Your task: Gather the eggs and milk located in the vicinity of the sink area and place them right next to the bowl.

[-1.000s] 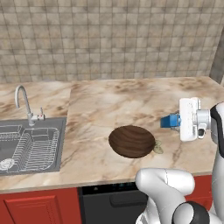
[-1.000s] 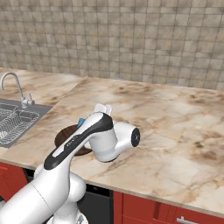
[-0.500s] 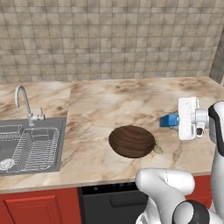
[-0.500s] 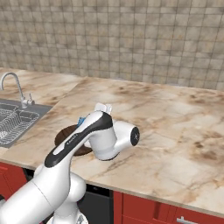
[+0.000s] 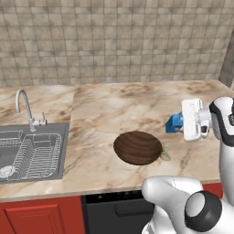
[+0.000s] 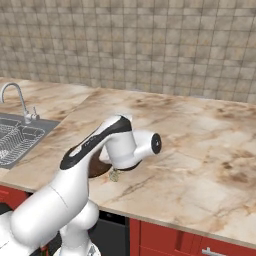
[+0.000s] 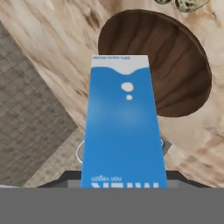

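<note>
My gripper is shut on the milk, a bright-blue carton held above the counter just right of the bowl. In the hand view the milk runs up the middle from between my fingers. The dark-brown wooden bowl sits on the marble counter, and in the hand view the bowl lies beyond the carton. The eggs, a small olive-tan lump, rest on the counter touching the bowl's right front rim; the eggs also show at the top edge of the hand view.
The steel sink with wire dish rack and curved faucet lies at the far left. A tiled wall backs the counter. My own arm covers most of the bowl in the right base view.
The wrist has risen slightly with the milk still held. The bowl and eggs have not moved.
</note>
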Controlling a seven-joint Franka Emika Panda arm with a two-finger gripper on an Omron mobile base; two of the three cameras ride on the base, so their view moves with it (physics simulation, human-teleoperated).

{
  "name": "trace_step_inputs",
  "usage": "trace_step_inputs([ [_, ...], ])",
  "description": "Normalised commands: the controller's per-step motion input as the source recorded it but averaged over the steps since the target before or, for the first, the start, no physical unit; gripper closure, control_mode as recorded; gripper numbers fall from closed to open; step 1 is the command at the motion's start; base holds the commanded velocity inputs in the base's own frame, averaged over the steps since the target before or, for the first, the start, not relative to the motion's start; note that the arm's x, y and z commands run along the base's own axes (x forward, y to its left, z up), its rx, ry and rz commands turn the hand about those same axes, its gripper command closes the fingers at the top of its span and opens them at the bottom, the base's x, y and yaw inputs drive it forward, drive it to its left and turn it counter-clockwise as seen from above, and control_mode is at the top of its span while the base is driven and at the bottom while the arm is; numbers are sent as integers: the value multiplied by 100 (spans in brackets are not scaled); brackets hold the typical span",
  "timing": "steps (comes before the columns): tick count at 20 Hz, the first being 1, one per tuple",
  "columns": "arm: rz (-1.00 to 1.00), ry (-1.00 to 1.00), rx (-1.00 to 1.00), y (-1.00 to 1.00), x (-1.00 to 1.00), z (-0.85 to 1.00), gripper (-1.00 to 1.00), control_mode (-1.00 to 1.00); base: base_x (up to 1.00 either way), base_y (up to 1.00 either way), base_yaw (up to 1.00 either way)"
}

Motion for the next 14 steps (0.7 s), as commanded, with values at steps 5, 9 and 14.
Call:
trace_step_inputs([
  [5,0,29,11,-38,40,-8,100,-100,0,0,0],
  [9,0,22,13,-41,32,-10,100,-100,0,0,0],
  [14,0,17,15,-31,27,-9,100,-100,0,0,0],
])
